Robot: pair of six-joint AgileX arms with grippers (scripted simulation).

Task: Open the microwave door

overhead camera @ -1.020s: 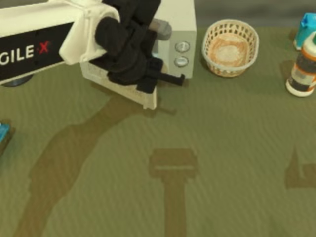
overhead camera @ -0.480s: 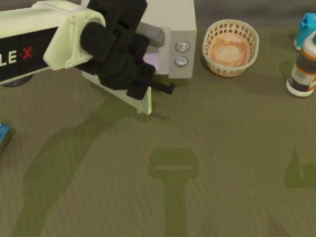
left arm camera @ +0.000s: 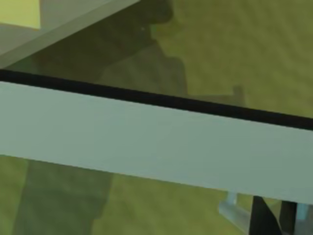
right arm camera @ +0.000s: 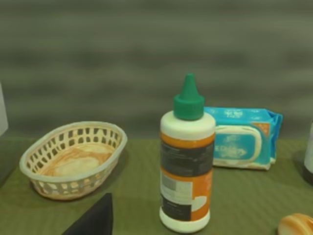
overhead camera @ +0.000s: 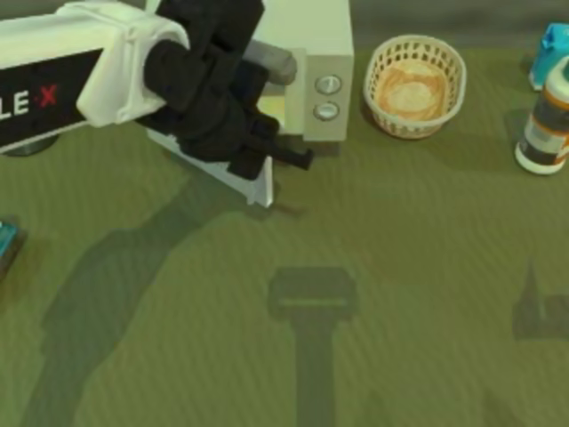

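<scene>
The microwave (overhead camera: 320, 40) stands at the table's back centre, with two silver knobs (overhead camera: 327, 96) on its front. The microwave door (overhead camera: 255, 187) stands swung out towards the front left, its free edge away from the oven and the lit cavity (overhead camera: 271, 108) showing. My left gripper (overhead camera: 296, 159) is at that free edge, shut on the door's handle. In the left wrist view the door's edge (left arm camera: 146, 142) crosses the picture, and black fingers (left arm camera: 261, 220) sit at the grey handle bar (left arm camera: 234, 213). My right arm is out of the top view.
A wicker basket (overhead camera: 415, 84) sits right of the microwave. A green-capped bottle (overhead camera: 544, 116) and a blue wipes pack (overhead camera: 551, 44) stand at the right edge. The right wrist view shows the basket (right arm camera: 73, 159), bottle (right arm camera: 188, 161), wipes pack (right arm camera: 239, 137) and a brown roll (right arm camera: 296, 225).
My left arm has drawn back to the left with the handle, and the door has swung wider. Since half a second ago almost nothing has moved.
</scene>
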